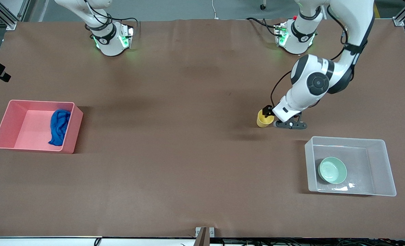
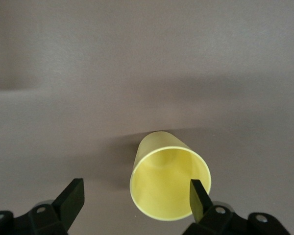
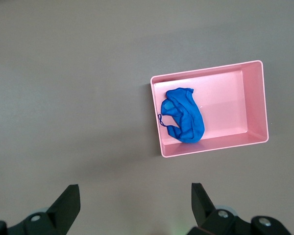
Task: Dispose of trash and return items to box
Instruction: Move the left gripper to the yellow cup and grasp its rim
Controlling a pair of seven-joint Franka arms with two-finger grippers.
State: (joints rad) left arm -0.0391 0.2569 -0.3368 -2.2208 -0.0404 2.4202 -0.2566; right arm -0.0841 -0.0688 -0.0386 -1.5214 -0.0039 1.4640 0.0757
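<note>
The yellow cup (image 1: 264,118) (image 2: 169,183) stands upright on the brown table, farther from the front camera than the clear box (image 1: 383,171). My left gripper (image 1: 267,114) (image 2: 136,191) is low at the cup and open; one finger (image 2: 198,198) is at the cup's rim, the other stands well apart from it. The mint-green bowl (image 1: 332,169) lies in the clear box. The blue rag (image 1: 59,127) (image 3: 183,115) lies in the pink bin (image 1: 4,131) (image 3: 206,72). My right gripper (image 3: 135,192) hangs open and empty high over the table near the pink bin; the front view shows only part of it, at the left edge.
The pink bin sits toward the right arm's end of the table and the clear box toward the left arm's end. The left arm's wrist hangs over the table at the cup. Both bases (image 1: 112,37) (image 1: 296,37) stand along the table's edge farthest from the front camera.
</note>
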